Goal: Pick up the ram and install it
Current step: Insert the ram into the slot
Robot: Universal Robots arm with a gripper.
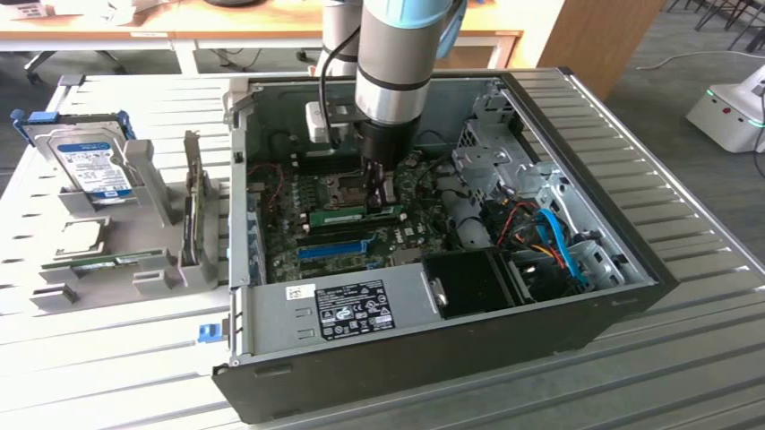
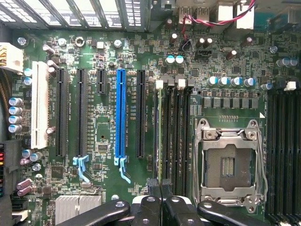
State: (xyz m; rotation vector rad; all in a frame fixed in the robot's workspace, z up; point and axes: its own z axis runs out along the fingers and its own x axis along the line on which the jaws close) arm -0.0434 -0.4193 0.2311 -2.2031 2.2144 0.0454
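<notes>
1. Ribbed silvery metal forms the table (image 1: 687,358), which carries an open black computer case (image 1: 502,345). On the exterior view's left, a grey plastic rack (image 1: 153,193) holds a flat silver hard drive (image 1: 98,170) with a blue label.
2. Inside the case lies a green motherboard (image 2: 103,52) studded with small cylindrical capacitors. It has long black slots, one glossy blue slot (image 2: 120,113) and a square, metal-framed processor socket (image 2: 228,165).
3. The ram (image 1: 355,215) (image 2: 160,132), a thin green strip with a pale label, stands on edge in a black memory slot beside the socket.
4. The gripper (image 1: 384,195) (image 2: 160,188) has its matte black fingers drawn together, pinching the ram's narrow edge between its middle and one end.
</notes>
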